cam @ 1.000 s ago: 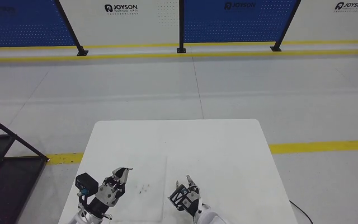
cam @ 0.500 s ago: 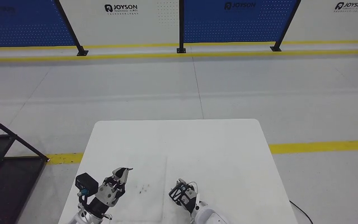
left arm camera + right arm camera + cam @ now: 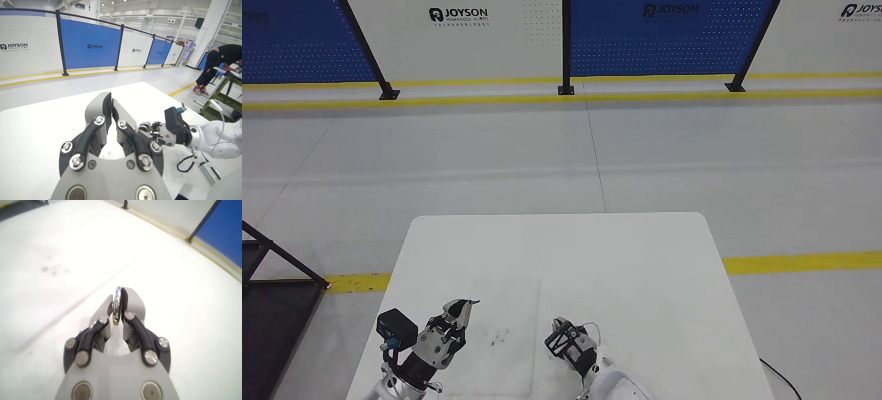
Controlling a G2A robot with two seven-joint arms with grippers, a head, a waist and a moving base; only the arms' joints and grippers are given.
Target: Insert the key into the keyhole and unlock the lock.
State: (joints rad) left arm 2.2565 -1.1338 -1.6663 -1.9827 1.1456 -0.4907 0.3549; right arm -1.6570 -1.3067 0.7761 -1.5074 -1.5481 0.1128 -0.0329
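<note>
R gripper [image 3: 118,294] – clamps lock [image 3: 117,308]

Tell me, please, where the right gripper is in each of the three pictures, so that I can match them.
Top view: the right gripper sits low, just right of centre, above the white table's near edge.
Left wrist view: right gripper beyond the left gripper, fingers shut on a padlock.
Right wrist view: right gripper in the foreground, the padlock between its fingers.
Shared landmark: the white table.
</note>
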